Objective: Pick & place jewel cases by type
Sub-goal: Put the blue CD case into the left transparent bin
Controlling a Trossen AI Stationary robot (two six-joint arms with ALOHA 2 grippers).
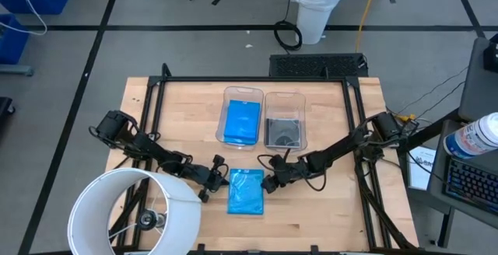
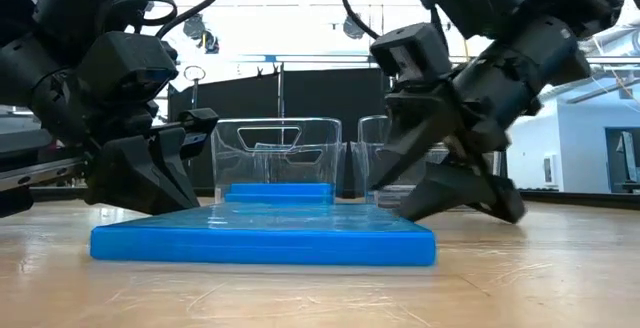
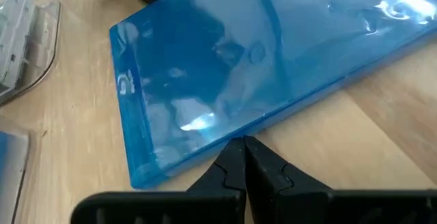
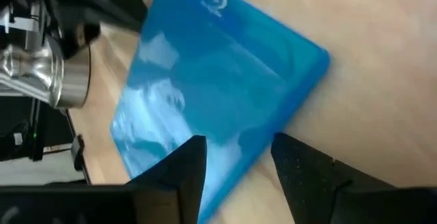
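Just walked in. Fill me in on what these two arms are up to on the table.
The arms are sorting disc cases into two clear bins. One blue jewel case lies flat on the table in front of the bins. The left gripper, fingers shut, sits at its left edge; the right gripper, fingers open, is at its right edge. Neither has lifted it. The left bin already holds a blue case, and the right bin holds a dark case.

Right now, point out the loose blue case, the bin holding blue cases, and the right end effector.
Loose blue case (image 1: pixel 246 192), high view, centre of its top face.
Left bin (image 1: pixel 243 91), high view, far rim.
Right end effector (image 1: pixel 270 184), high view, between its fingertips.
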